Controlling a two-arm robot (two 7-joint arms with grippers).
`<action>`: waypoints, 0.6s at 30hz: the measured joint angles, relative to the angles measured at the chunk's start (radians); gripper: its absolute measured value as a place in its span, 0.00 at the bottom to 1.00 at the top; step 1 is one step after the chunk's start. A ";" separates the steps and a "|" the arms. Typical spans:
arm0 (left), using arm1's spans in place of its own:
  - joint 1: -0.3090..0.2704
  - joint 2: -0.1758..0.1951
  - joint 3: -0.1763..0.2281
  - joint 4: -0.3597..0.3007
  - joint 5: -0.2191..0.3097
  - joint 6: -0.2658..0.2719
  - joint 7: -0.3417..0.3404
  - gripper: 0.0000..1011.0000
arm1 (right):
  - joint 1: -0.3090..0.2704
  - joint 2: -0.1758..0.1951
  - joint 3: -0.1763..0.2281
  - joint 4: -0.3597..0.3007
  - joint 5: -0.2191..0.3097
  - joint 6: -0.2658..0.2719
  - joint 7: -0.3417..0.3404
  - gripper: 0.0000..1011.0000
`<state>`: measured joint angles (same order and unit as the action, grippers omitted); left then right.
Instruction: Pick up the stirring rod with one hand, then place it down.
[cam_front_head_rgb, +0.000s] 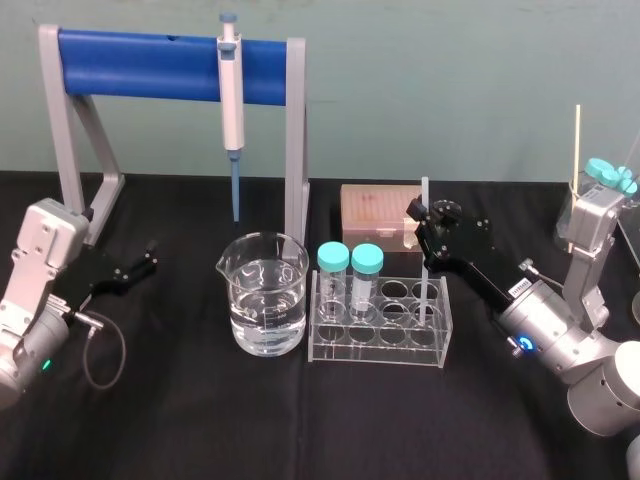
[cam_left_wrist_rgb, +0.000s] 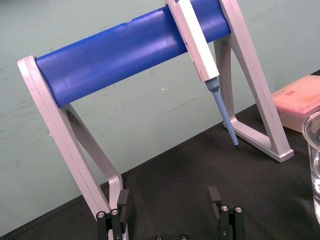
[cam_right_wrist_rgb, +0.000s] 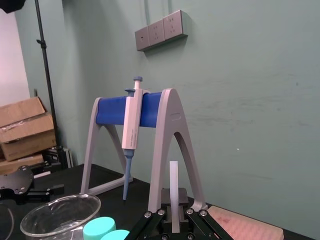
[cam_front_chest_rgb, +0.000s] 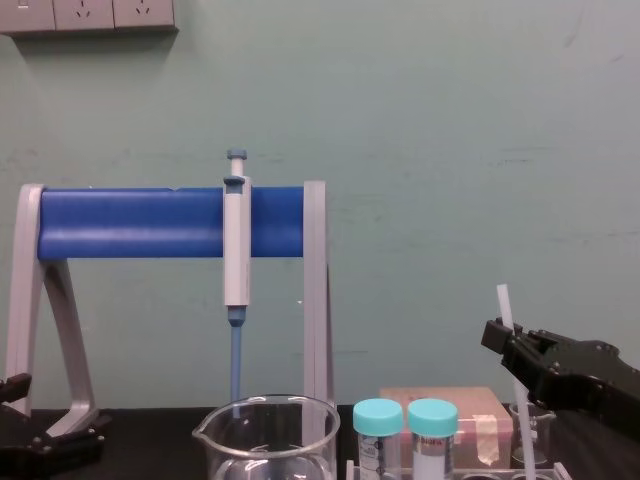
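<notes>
Translucent white and pencil-thin, the stirring rod (cam_front_head_rgb: 424, 192) stood nearly upright at the right end of a clear rack (cam_front_head_rgb: 380, 345). Its lower part reached down into one of the rack's holes and its top rose well above the rack. Whether its tip rested on the rack's floor could not be told. The right gripper (cam_front_head_rgb: 420, 215) had its black fingers closed on the rod's upper part, pinching it from both sides. In the right wrist view the rod (cam_right_wrist_rgb: 173, 185) rose straight up from between those fingers, and in the chest view it stuck out above the gripper.

Two teal-capped vials (cam_front_head_rgb: 350, 262) stood side by side at the left end of the same rack, well apart from the rod. Just behind the rack lay a pinkish tip box (cam_front_head_rgb: 372, 212). To the rack's left, close beside it, stood a glass beaker (cam_front_head_rgb: 263, 300) partly filled with clear liquid.

Behind the beaker stood a grey stand with a blue bar (cam_front_head_rgb: 140, 65), and a white-and-blue pipette (cam_front_head_rgb: 231, 100) hung from the bar, tip down.

The left gripper (cam_front_head_rgb: 150, 257) sat far to the left over the black table (cam_front_head_rgb: 180, 420), near the stand's foot, its fingers spread apart and holding nothing.
</notes>
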<state>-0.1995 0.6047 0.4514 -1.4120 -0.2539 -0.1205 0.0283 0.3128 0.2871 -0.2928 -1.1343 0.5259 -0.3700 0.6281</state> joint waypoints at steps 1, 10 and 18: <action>0.000 0.000 0.000 0.000 0.000 0.000 0.000 0.99 | 0.000 -0.001 0.000 0.001 -0.002 0.001 -0.003 0.07; 0.000 0.000 0.000 0.000 0.000 0.000 0.000 0.99 | 0.000 -0.002 0.001 0.002 -0.008 0.005 -0.008 0.07; 0.000 0.000 0.000 0.000 0.000 0.000 0.000 0.99 | 0.000 -0.001 0.001 0.002 -0.007 0.005 -0.008 0.13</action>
<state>-0.1995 0.6047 0.4514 -1.4120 -0.2539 -0.1205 0.0283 0.3130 0.2860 -0.2917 -1.1322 0.5185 -0.3649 0.6203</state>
